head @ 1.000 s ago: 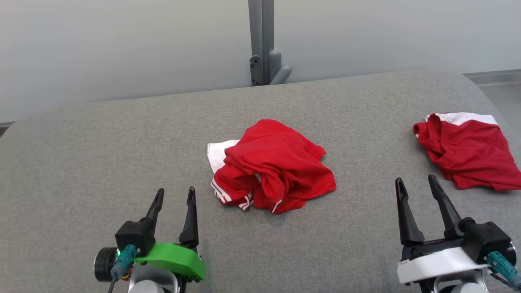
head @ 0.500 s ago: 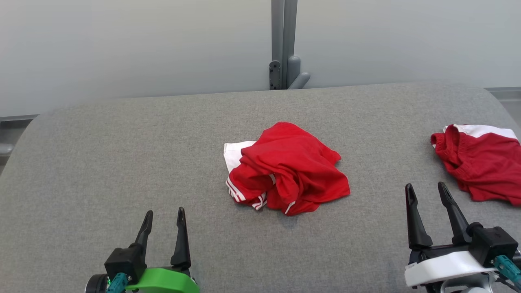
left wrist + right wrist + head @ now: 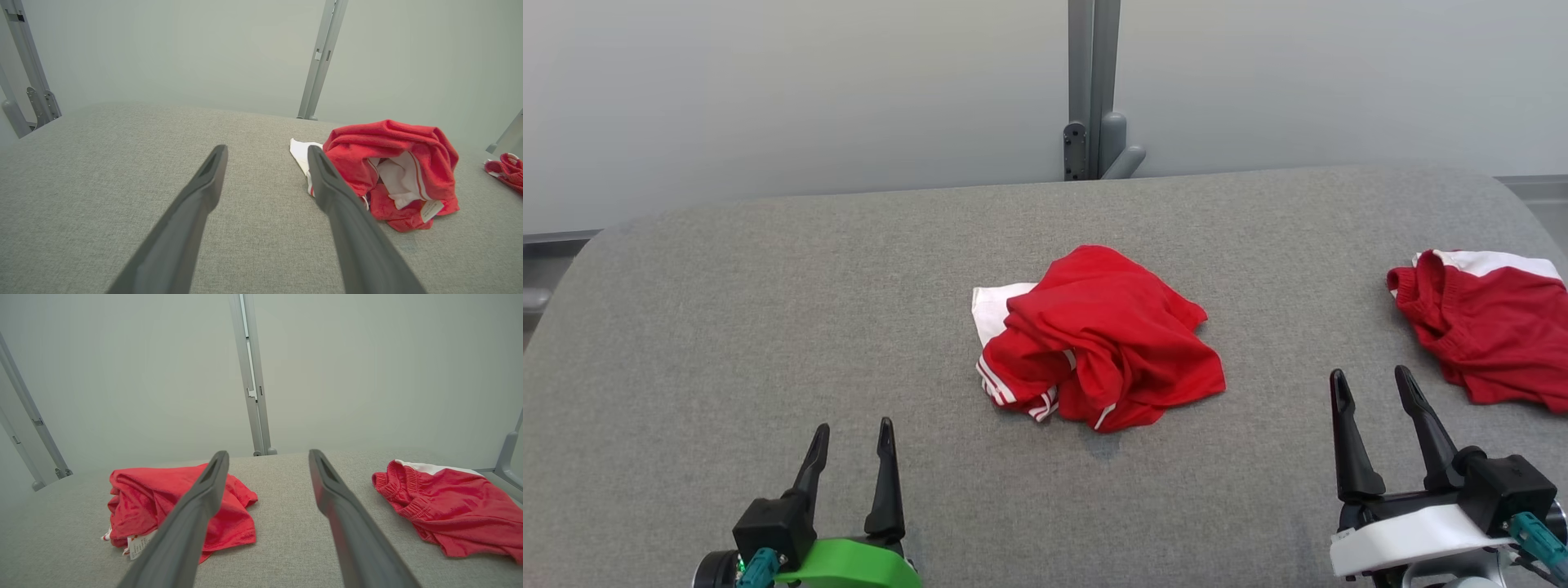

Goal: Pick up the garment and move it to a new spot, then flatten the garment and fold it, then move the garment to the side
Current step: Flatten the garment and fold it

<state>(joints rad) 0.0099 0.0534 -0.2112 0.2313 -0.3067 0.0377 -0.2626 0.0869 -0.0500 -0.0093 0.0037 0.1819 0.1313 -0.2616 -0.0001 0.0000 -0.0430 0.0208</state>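
Your crumpled red garment point(image 3: 1098, 339) lies mid-surface point(image 3: 768, 327), untouched. Left gripper point(image 3: 851, 437) and right gripper point(image 3: 1372, 384) both hover near the front edge, fingers spread, holding nothing. A second red garment point(image 3: 1482, 327) sits far right.

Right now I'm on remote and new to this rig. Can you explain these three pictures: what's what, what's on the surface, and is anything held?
The wide picture comes from the robot's head, looking down at a grey padded table. At lower left is the left end effector, with a green housing; at lower right is the right end effector, with a white one. Each has two long dark fingers, spread open and holding nothing. The other two pictures come from cameras on each wrist, looking along that arm's own fingers. A crumpled red and white garment lies mid-table, untouched. A second red garment, lying flatter, sits at the table's right edge. A grey post stands behind the table.
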